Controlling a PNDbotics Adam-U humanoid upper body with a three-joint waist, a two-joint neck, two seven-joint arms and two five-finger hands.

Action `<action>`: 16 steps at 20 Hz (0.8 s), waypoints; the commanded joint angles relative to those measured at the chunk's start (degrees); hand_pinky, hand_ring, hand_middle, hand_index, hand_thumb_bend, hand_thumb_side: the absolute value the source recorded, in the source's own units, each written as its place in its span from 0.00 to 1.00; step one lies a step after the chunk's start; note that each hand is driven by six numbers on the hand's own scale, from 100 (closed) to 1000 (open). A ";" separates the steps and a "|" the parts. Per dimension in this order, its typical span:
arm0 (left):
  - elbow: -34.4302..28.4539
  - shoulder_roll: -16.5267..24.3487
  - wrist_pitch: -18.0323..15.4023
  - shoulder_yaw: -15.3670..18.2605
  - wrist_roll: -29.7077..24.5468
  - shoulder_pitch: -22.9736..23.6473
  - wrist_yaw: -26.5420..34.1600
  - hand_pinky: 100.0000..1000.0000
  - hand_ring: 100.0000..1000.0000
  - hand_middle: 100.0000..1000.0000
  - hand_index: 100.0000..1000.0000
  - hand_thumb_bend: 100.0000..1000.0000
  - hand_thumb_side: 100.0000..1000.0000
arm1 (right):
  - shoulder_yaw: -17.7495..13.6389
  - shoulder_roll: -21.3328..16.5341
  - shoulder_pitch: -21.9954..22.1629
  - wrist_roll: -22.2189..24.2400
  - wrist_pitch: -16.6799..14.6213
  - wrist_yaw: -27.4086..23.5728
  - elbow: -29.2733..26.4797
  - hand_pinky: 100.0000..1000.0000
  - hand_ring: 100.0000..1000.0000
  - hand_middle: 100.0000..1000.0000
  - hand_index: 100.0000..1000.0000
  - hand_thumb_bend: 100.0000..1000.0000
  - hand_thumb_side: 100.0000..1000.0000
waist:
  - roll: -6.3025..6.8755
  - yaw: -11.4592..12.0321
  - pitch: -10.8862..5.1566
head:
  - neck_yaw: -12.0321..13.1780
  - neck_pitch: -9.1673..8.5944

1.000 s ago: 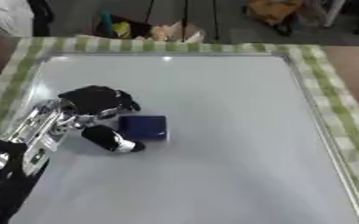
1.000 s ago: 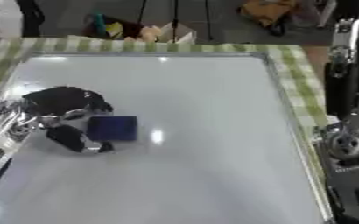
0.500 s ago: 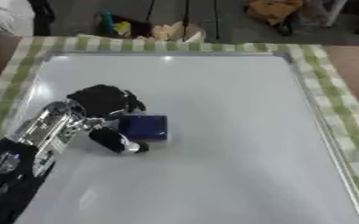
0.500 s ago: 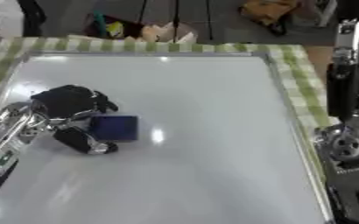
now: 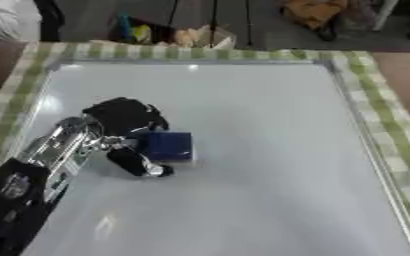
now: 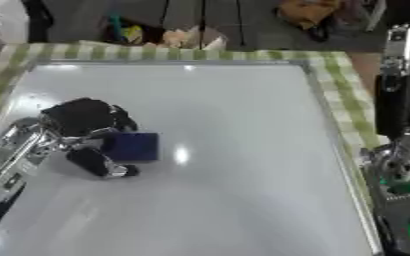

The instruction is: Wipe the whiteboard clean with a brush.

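Observation:
A large whiteboard [image 5: 261, 165] lies flat on a green checked cloth and fills most of both views; its surface looks blank. A small dark blue brush block [image 5: 169, 146] sits on the board left of centre. My left hand [image 5: 121, 117] comes in from the lower left and is curled round the block, fingers over its far side and thumb [image 5: 138, 163] along its near side. My right hand shows with the right arm's upright silver and black structure [image 6: 397, 115] past the board's right edge.
The green checked cloth [image 5: 379, 100] borders the board at the back and on both sides. Beyond the far edge are bags and clutter [image 5: 191, 36] on the floor. The board's right half lies bare.
My left hand has moved a little to the right round the blue block, which has stayed in place. The right arm has stayed still.

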 commanded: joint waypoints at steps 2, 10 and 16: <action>0.60 -0.05 1.00 -0.75 1.06 -0.40 -0.65 0.14 0.42 0.50 0.76 0.32 0.78 | -0.16 -0.59 -0.51 0.07 -0.09 -0.58 -0.74 0.82 0.91 0.64 0.83 0.00 1.00 | -0.01 -0.03 -0.76 | 0.23 -0.55; 0.68 -0.28 3.24 -0.83 2.13 -0.62 0.35 0.08 0.38 0.47 0.72 0.16 0.77 | -0.04 -0.49 -0.48 0.21 -0.15 -0.69 -0.74 0.82 0.91 0.64 0.83 0.00 1.00 | -0.02 -0.01 -0.68 | 0.31 -0.60; 1.24 -0.49 3.58 -0.99 2.09 -0.60 0.54 0.05 0.36 0.45 0.70 0.13 0.74 | -0.11 -0.48 -0.48 0.11 -0.18 -0.75 -0.74 0.82 0.91 0.64 0.83 0.00 1.00 | -0.06 -0.04 -0.61 | 0.44 -0.59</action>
